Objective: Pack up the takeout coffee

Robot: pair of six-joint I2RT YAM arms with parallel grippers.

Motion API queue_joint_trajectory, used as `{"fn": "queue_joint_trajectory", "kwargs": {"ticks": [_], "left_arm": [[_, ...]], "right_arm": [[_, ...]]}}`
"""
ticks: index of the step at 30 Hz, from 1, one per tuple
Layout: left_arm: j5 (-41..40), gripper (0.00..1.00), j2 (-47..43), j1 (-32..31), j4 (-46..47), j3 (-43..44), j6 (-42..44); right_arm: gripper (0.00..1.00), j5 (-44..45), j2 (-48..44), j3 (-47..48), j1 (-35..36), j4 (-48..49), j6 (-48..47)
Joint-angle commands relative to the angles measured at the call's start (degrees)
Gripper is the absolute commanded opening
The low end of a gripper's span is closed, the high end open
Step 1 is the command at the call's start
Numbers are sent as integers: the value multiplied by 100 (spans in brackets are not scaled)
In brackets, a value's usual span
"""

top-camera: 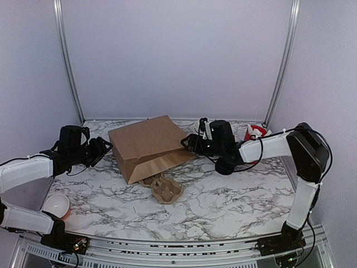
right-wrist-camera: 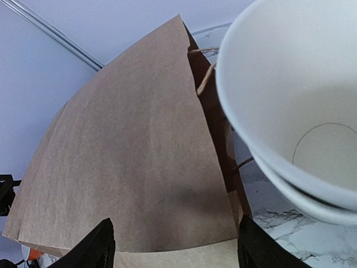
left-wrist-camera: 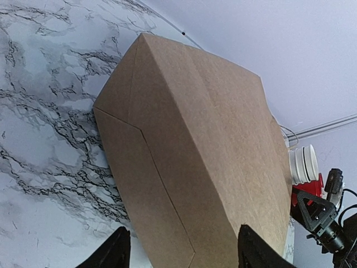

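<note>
spotting the takeout coffee [top-camera: 226, 166] is tricky: one candidate is a dark round shape on the marble table [top-camera: 240, 201] right under the right arm's wrist, too small to call for sure. just left of it, the right gripper [top-camera: 188, 144] is at the mouth end of the brown paper bag [top-camera: 148, 145], which lies on its side. its fingers [right-wrist-camera: 97, 248] are spread wide with the bag's edge between them, and i can't see them clamping anything. a stack of white-lined cups [right-wrist-camera: 290, 111] looms beside that wrist camera. across the bag, the left gripper [top-camera: 104, 147] is spread wide too, straddling the bag's folded bottom, with no visible grip. a cardboard cup carrier [top-camera: 166, 190] pokes out under the bag's near edge. a red cup [top-camera: 256, 133] stands far right.
</note>
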Motion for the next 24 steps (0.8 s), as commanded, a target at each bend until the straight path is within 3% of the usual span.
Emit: {"fn": "queue_joint_trajectory", "kwargs": {"ticks": [1,6,10,24], "left_arm": [[-51,66,44,-11,-136,180,145],[-117,65,100,-6,-216,198,202],[-121,63,145,-10,-245,190,205],[-174,56,-8,-10,-339,33,261]], "right_arm": [[72,225,65,294,145,233,-84],[71,400,169,538,204,101,-308],[64,386,276,750,249,-25,-412],[2,33,447,1730,316,-747,-486]]}}
